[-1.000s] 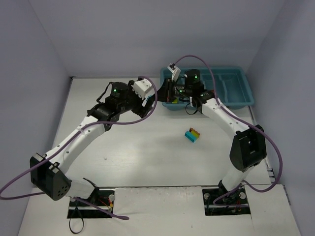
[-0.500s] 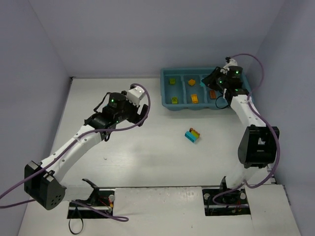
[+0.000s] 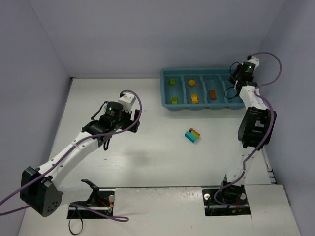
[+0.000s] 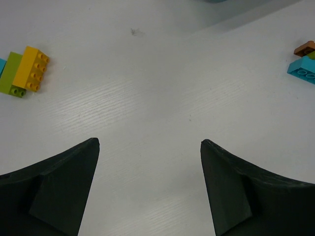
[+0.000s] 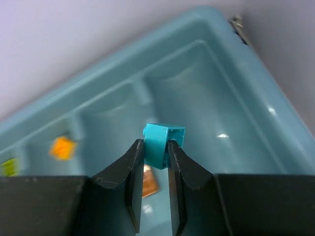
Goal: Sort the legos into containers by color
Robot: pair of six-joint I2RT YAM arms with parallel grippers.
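The right gripper point(image 5: 155, 147) is pinched narrow on a cyan brick point(image 5: 165, 142), one pad on each side face, and the top of the brick stands clear above the fingertips. Straight beyond the gripper is the end compartment point(image 5: 221, 113) of the teal tray point(image 3: 163, 91), and the held brick hangs over it without touching wall or floor. To the gripper's left, the next compartment holds an orange brick point(image 5: 147, 183), partly hidden behind the fingers. The compartment after that holds a blurred orange-yellow brick point(image 5: 63, 147). A green brick point(image 5: 7, 167) shows at the far left edge of the wrist view.

The left gripper point(image 4: 149, 145) is spread wide with nothing between its fingers, poised over the white counter point(image 4: 157, 88). Ahead of it and to the left lies a three-colour clump point(image 4: 22, 71) of yellow, green and cyan bricks joined side by side, flat on the counter. Ahead and to the right, cut off by the frame edge, lies a second clump point(image 4: 304, 61) with a cyan base and green and brown-orange pieces on it. Both lie well apart from the fingers.

From above, one multicoloured clump point(image 3: 193, 134) sits on the counter between the two arms, near the tray's front wall but not touching it.
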